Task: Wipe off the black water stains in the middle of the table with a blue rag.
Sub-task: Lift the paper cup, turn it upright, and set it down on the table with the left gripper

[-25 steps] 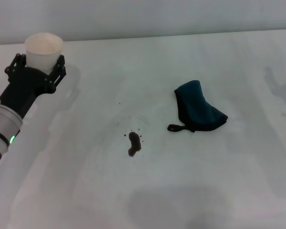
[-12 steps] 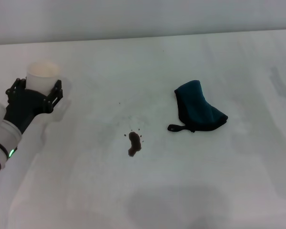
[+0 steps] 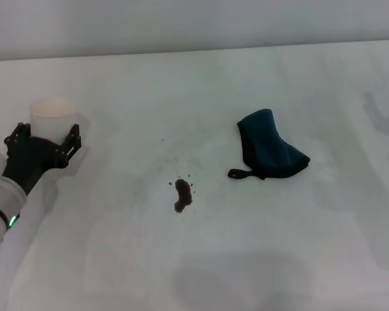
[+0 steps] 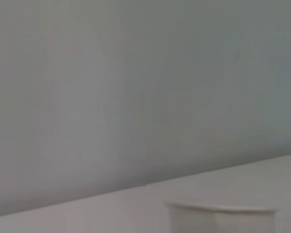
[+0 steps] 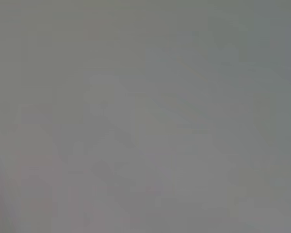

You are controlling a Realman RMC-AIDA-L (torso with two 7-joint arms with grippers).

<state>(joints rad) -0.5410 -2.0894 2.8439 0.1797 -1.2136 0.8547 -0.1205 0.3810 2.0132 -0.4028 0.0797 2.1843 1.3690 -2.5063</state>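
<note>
Black water stains [image 3: 182,195] sit unwiped mid-tabletop [image 3: 201,272], blue rag [image 3: 270,152] untouched nearby — left end effector [image 3: 44,137] pinches a paper cup [image 3: 52,116]; right unseen.

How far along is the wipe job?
Wiping hasn't begun: the black water stains sit intact mid-table. The blue rag lies untouched to their right. In hand: the left claw grips a white paper cup at the table's left. Left to do: pick up the rag and wipe. The right claw is out of view.

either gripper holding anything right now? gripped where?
Left gripper holds a white paper cup, upright, its fingers around the lower body. Blue rag lies untouched on the table. Right gripper is out of view.
</note>
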